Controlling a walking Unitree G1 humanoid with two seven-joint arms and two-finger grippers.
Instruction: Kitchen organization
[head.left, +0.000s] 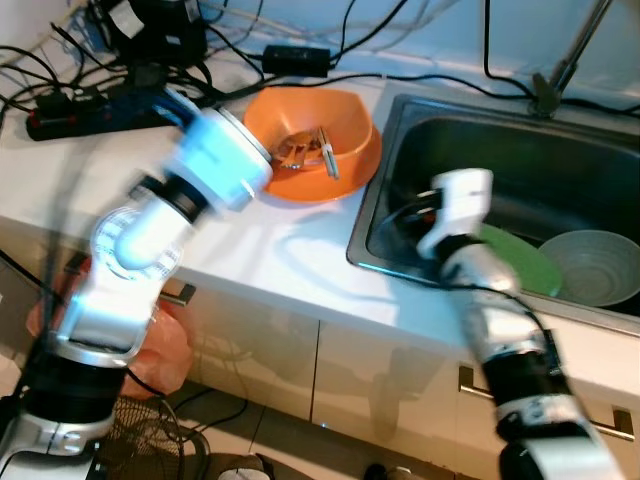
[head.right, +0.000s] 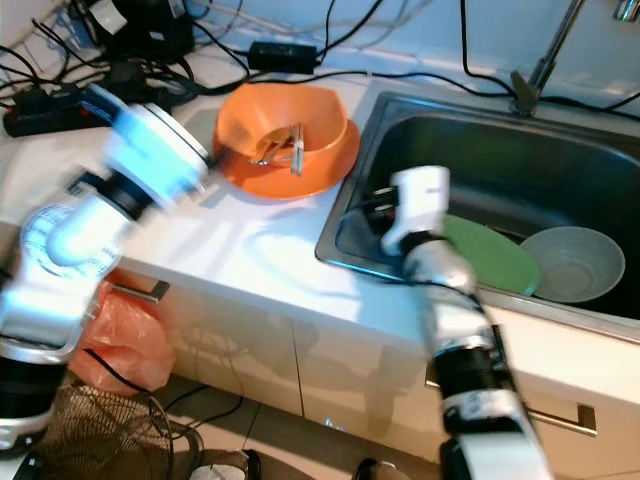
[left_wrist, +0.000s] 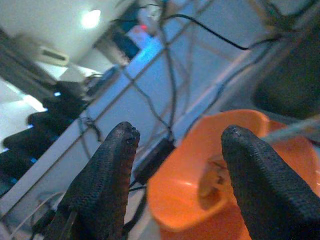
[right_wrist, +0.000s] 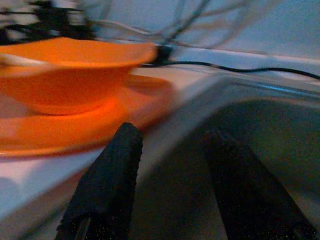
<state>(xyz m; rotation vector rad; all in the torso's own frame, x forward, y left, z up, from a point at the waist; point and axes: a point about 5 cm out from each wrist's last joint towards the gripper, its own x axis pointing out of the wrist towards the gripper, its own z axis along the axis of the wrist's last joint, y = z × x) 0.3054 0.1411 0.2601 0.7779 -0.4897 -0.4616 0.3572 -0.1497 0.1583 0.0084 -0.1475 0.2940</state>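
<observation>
Your left hand (left_wrist: 175, 165) has its two black, rough-textured fingers (left_wrist: 105, 190) spread apart with nothing between them. It is raised over the white bench (head.left: 270, 250), and the silver arm behind it is blurred. Just ahead of this hand sits the orange bowl (head.left: 325, 140), a smooth, glossy plastic dish with a wide flared rim. Inside the bowl lie a few thin utensils (head.left: 310, 150); they are too small to identify further. Beyond the bowl, past the fingertips, black cables (head.left: 330, 75) and a black power strip (head.left: 80, 110) run along the wall.

Your right hand (right_wrist: 175, 165) also has its fingers (right_wrist: 110, 185) apart and grips nothing. It points level at the near corner of the steel sink (head.left: 500, 140), with the fingertips over the dark, smooth metal basin. To the side of this hand, towards the other arm, the bowl rests on a flat orange plate (right_wrist: 60, 135) on the bench, close to the sink's rounded edge. On the other side of this hand, inside the sink, a flat round green plate (head.left: 525, 262) lies on the basin floor, and a pale grey round bowl (head.left: 595, 265) sits just beside the plate, farther from the hand. The thin metal tap (head.left: 570, 55) rises at the far rim of the sink.

Below the left arm, an orange plastic bag (head.right: 130, 340) hangs in front of the white cabinet (head.left: 380, 370).
</observation>
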